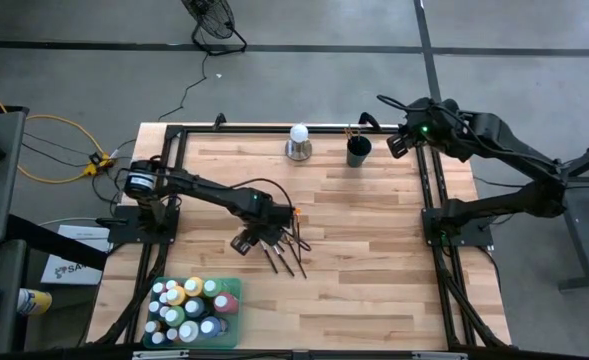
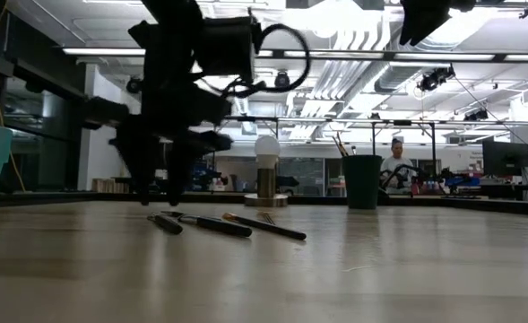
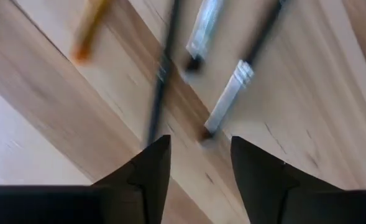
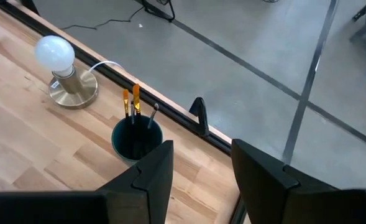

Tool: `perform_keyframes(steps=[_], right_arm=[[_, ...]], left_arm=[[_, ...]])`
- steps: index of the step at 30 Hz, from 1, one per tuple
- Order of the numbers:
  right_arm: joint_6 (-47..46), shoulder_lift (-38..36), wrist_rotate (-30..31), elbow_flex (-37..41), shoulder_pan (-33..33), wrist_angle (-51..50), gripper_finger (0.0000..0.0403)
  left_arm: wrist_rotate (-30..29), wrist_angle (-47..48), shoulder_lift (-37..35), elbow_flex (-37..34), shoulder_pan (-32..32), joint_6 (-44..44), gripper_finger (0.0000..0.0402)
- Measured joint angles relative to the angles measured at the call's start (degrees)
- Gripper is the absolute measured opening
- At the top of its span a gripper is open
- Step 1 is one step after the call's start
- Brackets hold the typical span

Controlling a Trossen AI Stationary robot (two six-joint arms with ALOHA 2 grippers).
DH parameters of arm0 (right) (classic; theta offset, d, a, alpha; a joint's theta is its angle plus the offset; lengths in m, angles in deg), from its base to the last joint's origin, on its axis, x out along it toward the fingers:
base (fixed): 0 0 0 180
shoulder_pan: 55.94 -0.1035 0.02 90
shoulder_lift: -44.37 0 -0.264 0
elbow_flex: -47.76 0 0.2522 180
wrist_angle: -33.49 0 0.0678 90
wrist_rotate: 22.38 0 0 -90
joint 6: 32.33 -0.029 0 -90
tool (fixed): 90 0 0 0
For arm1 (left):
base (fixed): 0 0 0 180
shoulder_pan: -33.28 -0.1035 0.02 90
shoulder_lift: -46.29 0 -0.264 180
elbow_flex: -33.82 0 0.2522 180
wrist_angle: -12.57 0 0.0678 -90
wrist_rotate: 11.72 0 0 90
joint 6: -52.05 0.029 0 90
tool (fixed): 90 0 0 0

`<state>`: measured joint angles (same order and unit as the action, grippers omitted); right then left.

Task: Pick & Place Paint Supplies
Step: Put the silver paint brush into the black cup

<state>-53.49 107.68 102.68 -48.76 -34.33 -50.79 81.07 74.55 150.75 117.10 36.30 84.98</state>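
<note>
Several thin brushes point(image 1: 285, 256) lie flat on the wooden table near its middle; in the low view the brushes point(image 2: 223, 225) lie side by side. My left gripper point(image 1: 257, 240) points down just over their far-left ends, open, with nothing between its fingers. In the left wrist view my left gripper point(image 3: 201, 167) hovers by the bristle tip of a silver-ferruled brush point(image 3: 228, 104). Small paint bottles point(image 1: 189, 308) stand in a green bin point(image 1: 236, 287) at the near left. My right gripper point(image 1: 398, 146) hangs open and high at the far right, to the right of a dark cup point(image 4: 135, 140).
The dark cup point(image 1: 358, 150) holding a few brushes and a white ball on a metal base point(image 1: 298, 141) stand at the far edge. A black frame point(image 1: 429, 200) borders the table. Bare wood lies between the brushes and the right side.
</note>
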Motion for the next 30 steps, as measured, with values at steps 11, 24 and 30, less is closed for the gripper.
perform_keyframes(steps=[11,24,30], right_arm=[[-0.1,0.0,-0.6,0.0,0.0,0.2,0.0155],[-0.2,0.0,-0.7,0.0,0.0,0.3,0.0155],[-0.2,0.0,-0.7,0.0,0.0,0.3,0.0155]], left_arm=[[1.4,1.7,3.5,0.3,0.0,0.2,0.0158],[0.7,0.4,4.0,0.1,0.0,0.2,0.0158],[-2.8,-0.2,4.1,0.0,0.1,0.3,0.0158]])
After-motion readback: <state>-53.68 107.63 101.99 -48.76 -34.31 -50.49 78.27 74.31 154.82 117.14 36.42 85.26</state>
